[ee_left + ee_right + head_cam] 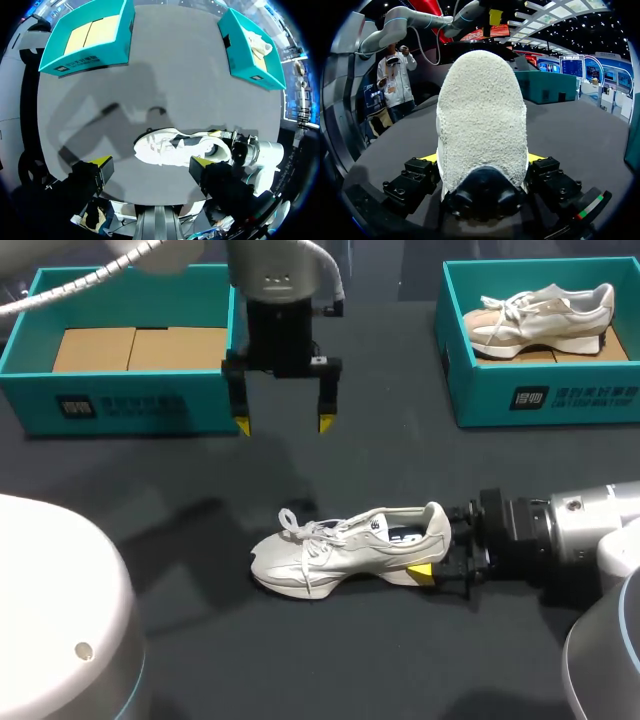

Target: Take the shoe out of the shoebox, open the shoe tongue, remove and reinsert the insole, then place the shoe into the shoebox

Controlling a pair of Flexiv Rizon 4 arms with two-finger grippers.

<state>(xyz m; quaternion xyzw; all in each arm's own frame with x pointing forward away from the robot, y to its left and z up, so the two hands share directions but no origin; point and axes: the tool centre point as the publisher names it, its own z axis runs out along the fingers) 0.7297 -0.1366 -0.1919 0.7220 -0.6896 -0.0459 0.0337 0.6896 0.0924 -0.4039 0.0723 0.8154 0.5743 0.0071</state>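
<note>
Head view: a white shoe (340,550) sits upright on the dark worktop (400,460), lower middle of the frame. Our right hand (436,552) is clamped on its heel. Our left hand (283,424) hangs at upper middle, fingers apart, beside a teal box (120,400).

Silver arm (280,270), black yellow-tipped tool (284,425)

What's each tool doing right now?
Left tool: open, holding nothing.
Right tool: closed on the heel of the shoe.
</note>
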